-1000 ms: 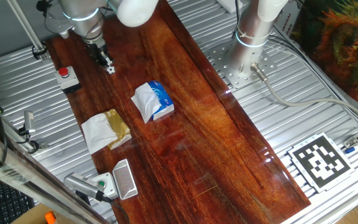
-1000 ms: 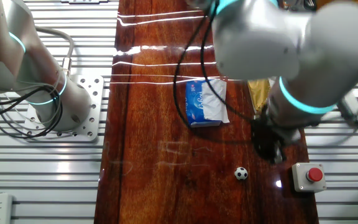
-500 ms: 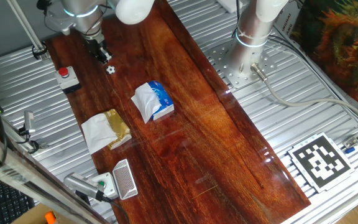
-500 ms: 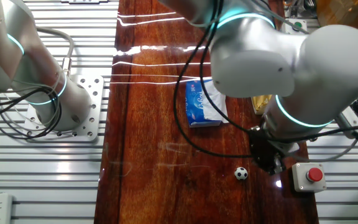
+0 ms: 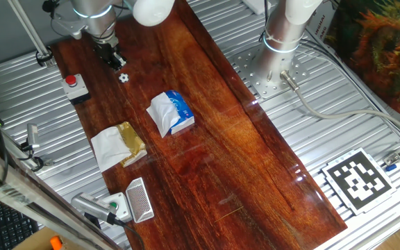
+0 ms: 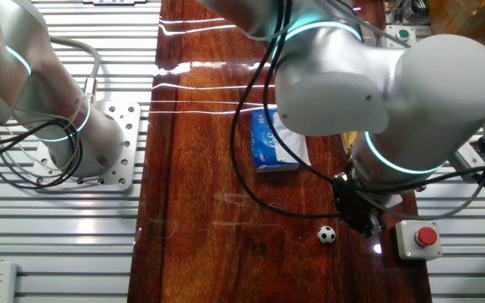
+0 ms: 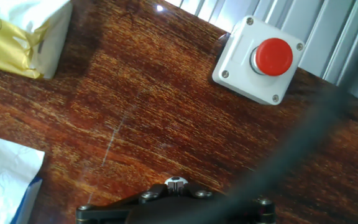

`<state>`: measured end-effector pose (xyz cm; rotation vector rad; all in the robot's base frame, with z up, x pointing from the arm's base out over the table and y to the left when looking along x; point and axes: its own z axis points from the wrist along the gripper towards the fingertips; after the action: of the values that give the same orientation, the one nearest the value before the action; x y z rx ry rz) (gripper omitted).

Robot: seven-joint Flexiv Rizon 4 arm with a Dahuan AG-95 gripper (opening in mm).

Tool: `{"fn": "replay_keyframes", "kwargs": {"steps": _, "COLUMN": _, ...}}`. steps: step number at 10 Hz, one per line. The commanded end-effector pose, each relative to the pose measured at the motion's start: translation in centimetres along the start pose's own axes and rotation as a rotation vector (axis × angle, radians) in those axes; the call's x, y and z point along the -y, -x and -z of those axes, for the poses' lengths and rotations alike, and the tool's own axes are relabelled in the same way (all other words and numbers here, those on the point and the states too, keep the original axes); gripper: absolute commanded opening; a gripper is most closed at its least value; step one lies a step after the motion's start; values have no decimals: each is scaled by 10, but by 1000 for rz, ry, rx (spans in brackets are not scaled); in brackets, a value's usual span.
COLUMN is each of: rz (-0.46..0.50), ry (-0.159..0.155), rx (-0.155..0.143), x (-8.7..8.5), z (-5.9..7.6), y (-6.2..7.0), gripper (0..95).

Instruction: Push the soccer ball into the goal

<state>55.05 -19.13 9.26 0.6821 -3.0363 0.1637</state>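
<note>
Dark wooden tabletop (image 5: 214, 139) flanked by ribbed metal. One fixed view: gripper (image 5: 117, 61) low beside soccer ball (image 5: 123, 78), not clearly touching; finger gap unreadable. Tissue pack (image 5: 171, 113) mid-board; napkin with gold wrapper (image 5: 119, 146) nearer goal (image 5: 139, 200) at opposite end, well apart from ball. Red button box (image 5: 73, 85) near ball. Other fixed view: ball (image 6: 327, 235) just beside gripper (image 6: 365, 220), button box (image 6: 417, 238) beyond. Hand view: button box (image 7: 260, 60), napkin (image 7: 21, 31); ball visible behind fingertips at bottom.
</note>
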Motion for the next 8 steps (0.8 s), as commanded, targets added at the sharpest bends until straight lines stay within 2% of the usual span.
{"fn": "replay_keyframes", "kwargs": {"steps": 1, "rz": 0, "ry": -4, "rx": 5, "x": -1, "z": 0, "y": 1, "gripper": 0}}
{"fn": "replay_keyframes", "kwargs": {"steps": 3, "rz": 3, "ry": -9, "rx": 25, "x": -2, "z": 0, "y": 1, "gripper": 0}}
{"fn": "replay_keyframes", "kwargs": {"steps": 8, "rz": -1, "ry": -15, "rx": 23, "x": -2, "z": 0, "y": 1, "gripper": 0}}
